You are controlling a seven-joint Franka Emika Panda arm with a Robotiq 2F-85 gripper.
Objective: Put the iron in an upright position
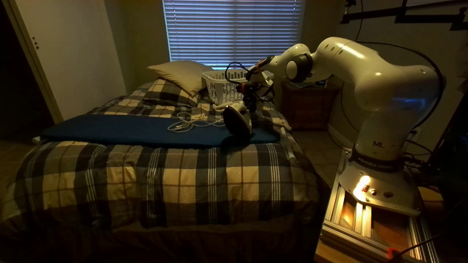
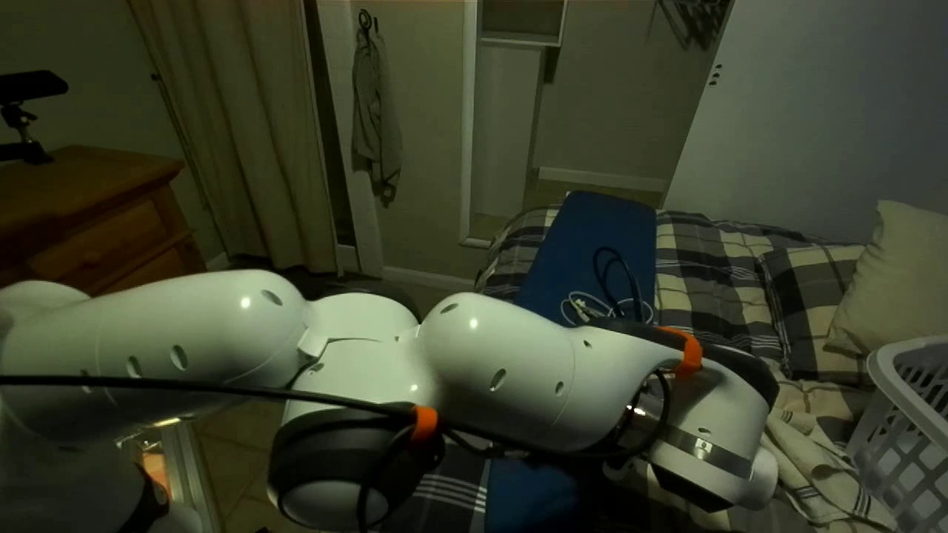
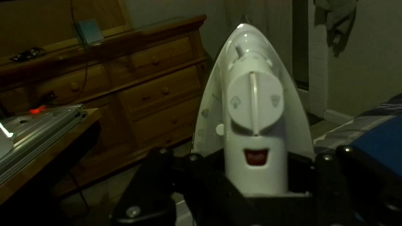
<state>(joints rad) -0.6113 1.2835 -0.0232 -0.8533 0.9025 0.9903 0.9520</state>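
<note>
The iron [image 1: 237, 122] is held over the near right end of the blue ironing board [image 1: 120, 129] in an exterior view. Its dark soleplate faces that camera and is steeply tilted. Whether its lower end touches the board is unclear. Its pale cord [image 1: 186, 123] lies loosely coiled on the board. My gripper [image 1: 249, 103] is shut on the iron's handle. In the wrist view the white iron [image 3: 255, 141] points its tip up, and the black fingers of the gripper [image 3: 257, 164] flank the handle. In an exterior view [image 2: 511, 370] the arm hides the gripper and most of the iron.
A white laundry basket [image 1: 221, 89] stands on the bed behind the gripper, with a pale pillow [image 1: 182, 71] beside it. A plaid bedspread [image 1: 175, 179] covers the bed. A wooden nightstand [image 1: 305, 106] stands behind the arm. A wooden dresser [image 3: 157, 91] shows in the wrist view.
</note>
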